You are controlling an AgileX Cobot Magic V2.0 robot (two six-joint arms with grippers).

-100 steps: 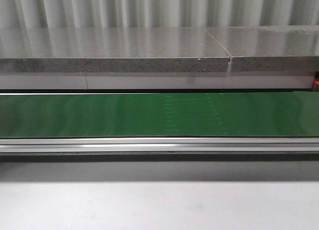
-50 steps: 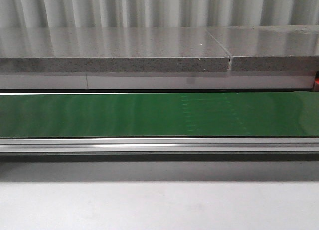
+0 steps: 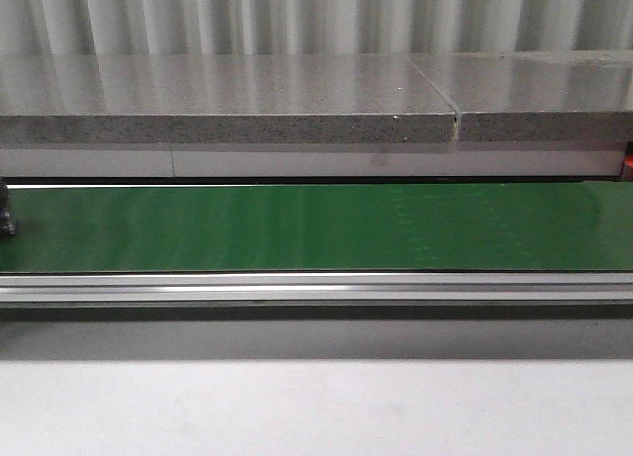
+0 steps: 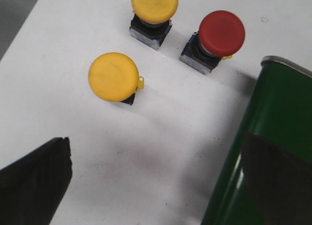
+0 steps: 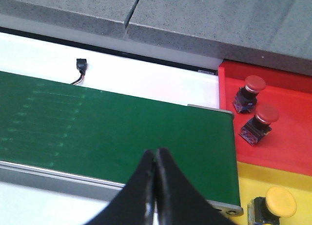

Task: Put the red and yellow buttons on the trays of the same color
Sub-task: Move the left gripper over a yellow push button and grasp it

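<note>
In the left wrist view two yellow buttons [image 4: 113, 77] [image 4: 154, 5] and a red button [image 4: 221, 33] stand on the white table. My left gripper [image 4: 156, 186] is open and empty above bare table short of them, its fingers [image 4: 34, 181] wide apart. In the right wrist view my right gripper [image 5: 156, 155] is shut and empty over the green belt [image 5: 97, 132]. Beyond the belt's end a red tray [image 5: 287, 147] holds two red buttons [image 5: 253, 86] [image 5: 265, 116]. A yellow tray [image 5: 253, 178] holds one yellow button [image 5: 279, 201].
The green conveyor belt [image 3: 316, 228] runs across the front view behind a metal rail [image 3: 316, 288], with a grey stone ledge [image 3: 227, 105] behind it. A small dark object [image 3: 5, 219] shows at the belt's left edge. The belt's end [image 4: 278, 112] lies beside my left gripper.
The faint marks on the belt have shifted to the right. A small dark object has appeared at the belt's left edge in the front view.
</note>
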